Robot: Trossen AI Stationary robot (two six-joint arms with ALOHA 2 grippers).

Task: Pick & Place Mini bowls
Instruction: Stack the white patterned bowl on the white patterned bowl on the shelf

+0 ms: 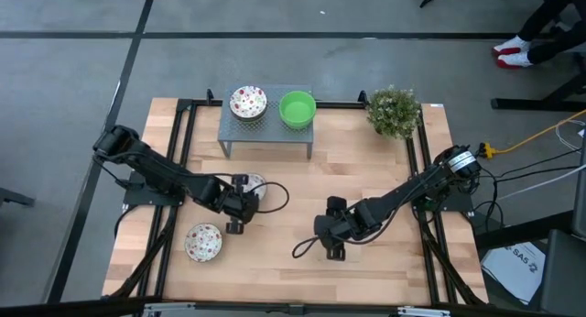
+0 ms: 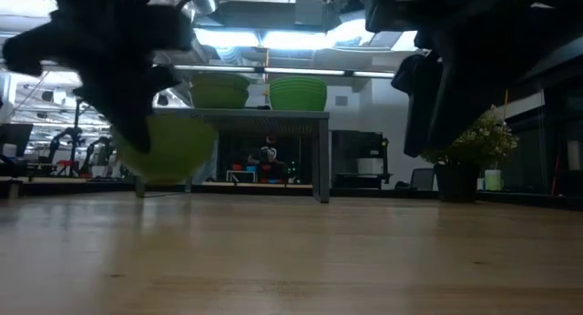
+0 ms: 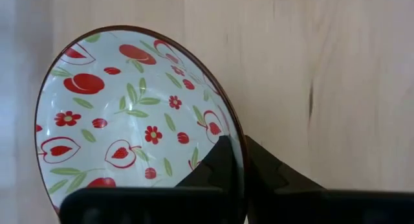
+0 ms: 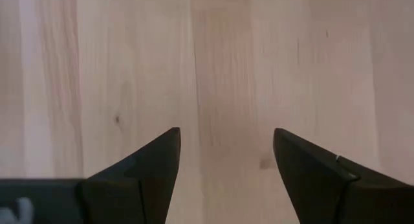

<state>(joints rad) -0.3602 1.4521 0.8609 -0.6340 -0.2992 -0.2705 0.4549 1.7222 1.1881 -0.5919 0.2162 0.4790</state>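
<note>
Patterned mini bowl rim-pinched; another on table; two on shelf.

Left arm: reaches in from the table's left edge toward the middle.
Left gripper: fingers clamped on a bowl's rim.
Right arm: angled in from the right edge.
Right gripper: fingers spread, holding nothing.

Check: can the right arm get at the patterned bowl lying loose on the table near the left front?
Probably not easily. That patterned bowl lies beyond the left gripper, which is shut on another bowl and stands between. The right gripper is open over bare wood.
</note>
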